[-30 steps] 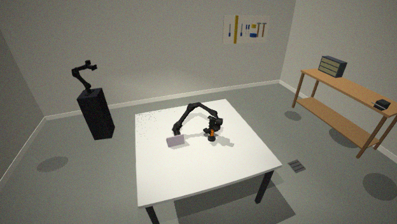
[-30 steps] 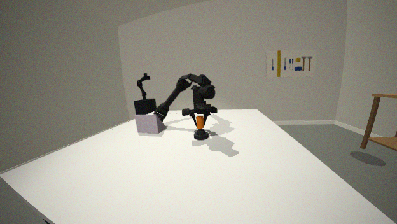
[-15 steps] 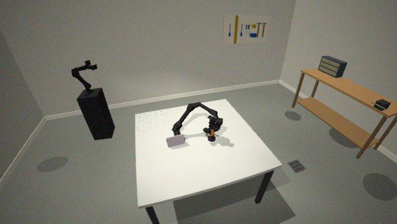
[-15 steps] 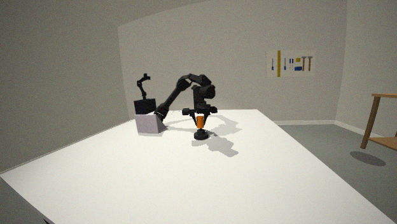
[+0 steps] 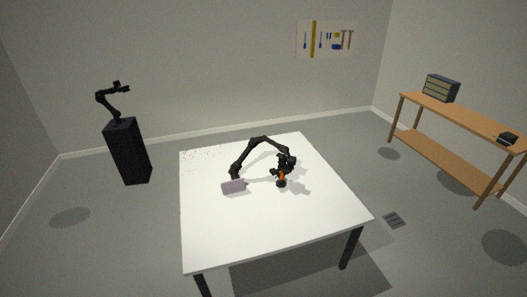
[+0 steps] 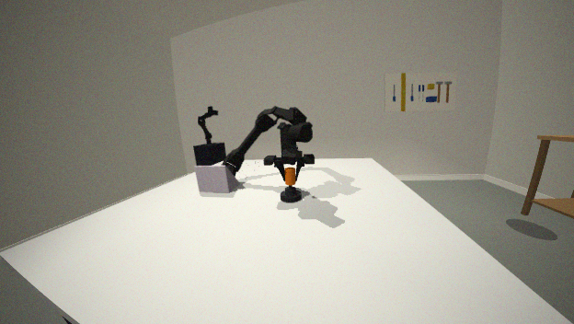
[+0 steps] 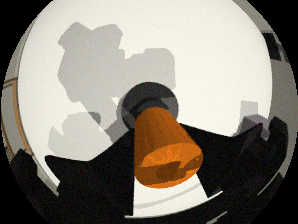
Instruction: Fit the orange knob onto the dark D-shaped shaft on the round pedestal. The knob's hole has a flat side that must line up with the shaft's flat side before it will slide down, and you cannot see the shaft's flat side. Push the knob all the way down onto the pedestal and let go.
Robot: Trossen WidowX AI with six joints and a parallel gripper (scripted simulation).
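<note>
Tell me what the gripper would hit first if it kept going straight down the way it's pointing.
The gripper points down holding the orange knob. The knob would likely meet the round pedestal with its shaft directly below; the remaining gap is hard to judge.

You can see the dark shaft in the exterior view, but the orange knob (image 7: 165,152) covers it from the wrist camera, leaving only part of the round pedestal (image 7: 136,99) showing behind the knob's far end. In the top view the knob (image 5: 280,173) and pedestal (image 5: 280,183) are too small for you to tell whether the knob's base touches the pedestal. The gripper (image 6: 290,177) fingers show in the wrist picture, pressing the knob from both sides.
</note>
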